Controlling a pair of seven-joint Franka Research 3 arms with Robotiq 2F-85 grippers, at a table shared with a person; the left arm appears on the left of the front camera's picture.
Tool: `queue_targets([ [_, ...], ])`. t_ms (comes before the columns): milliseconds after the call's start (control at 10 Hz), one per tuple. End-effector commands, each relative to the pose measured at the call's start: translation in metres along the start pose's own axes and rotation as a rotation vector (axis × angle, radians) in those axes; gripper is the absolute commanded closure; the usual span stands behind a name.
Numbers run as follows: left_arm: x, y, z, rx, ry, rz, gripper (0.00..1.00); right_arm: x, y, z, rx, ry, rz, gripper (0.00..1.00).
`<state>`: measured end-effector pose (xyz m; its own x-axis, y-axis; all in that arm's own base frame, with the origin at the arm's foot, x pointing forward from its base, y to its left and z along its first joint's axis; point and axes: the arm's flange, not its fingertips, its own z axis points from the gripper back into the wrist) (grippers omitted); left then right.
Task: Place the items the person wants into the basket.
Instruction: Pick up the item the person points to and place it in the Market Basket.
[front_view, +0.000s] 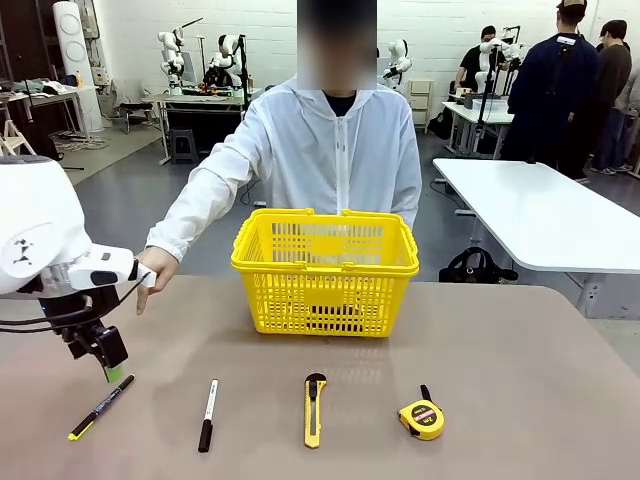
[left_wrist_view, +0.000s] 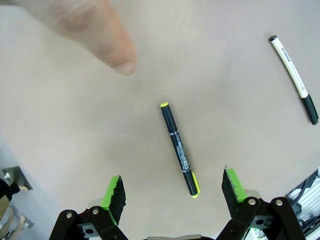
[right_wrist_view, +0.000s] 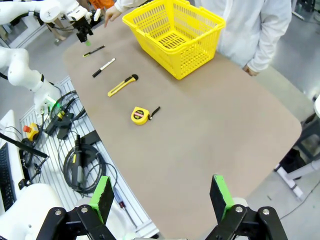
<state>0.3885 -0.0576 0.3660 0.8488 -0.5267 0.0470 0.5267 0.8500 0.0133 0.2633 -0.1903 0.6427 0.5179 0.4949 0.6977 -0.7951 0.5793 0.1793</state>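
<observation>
Black slim pen with yellow tips (left_wrist_view: 177, 148) lies flat on the brown tabletop (front_view: 520, 380), at the near left end of a row. A white-barrelled marker with a black cap (front_view: 207, 414), a yellow-black utility knife (front_view: 314, 408) and a yellow tape measure (front_view: 421, 418) follow to its right, all apart. Left gripper (left_wrist_view: 173, 180) hangs just above the pen, fingers spread wide, holding nothing. Person's hand (front_view: 155, 270) is at the far table edge, one finger pointing down near the pen. Bright yellow lattice plastic basket (front_view: 325, 300) stands mid-table behind the row, in front of the person. Right gripper (right_wrist_view: 161, 184) — fingers apart, empty — is high over the table's opposite end.
</observation>
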Motion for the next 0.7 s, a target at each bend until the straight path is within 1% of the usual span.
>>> queue_targets([
  [0, -0.02, -0.016, -0.027, 0.05, 0.004, 0.017, 0.0, 0.001, 0.0, 0.0, 0.013, -0.021, 0.015, 0.0],
  [400, -0.019, -0.018, -0.054, 0.049, -0.002, 0.025, 0.0, 0.001, 0.0, 0.0, 0.013, -0.021, 0.015, 0.0],
  [500, -0.019, -0.017, -0.054, 0.046, -0.008, 0.027, 0.0, 0.001, 0.0, 0.0, 0.013, -0.021, 0.015, 0.0],
  [600, 0.013, -0.003, -0.033, 0.008, 0.001, -0.001, 0.0, 0.001, 0.0, 0.0, 0.013, -0.021, 0.015, 0.0],
])
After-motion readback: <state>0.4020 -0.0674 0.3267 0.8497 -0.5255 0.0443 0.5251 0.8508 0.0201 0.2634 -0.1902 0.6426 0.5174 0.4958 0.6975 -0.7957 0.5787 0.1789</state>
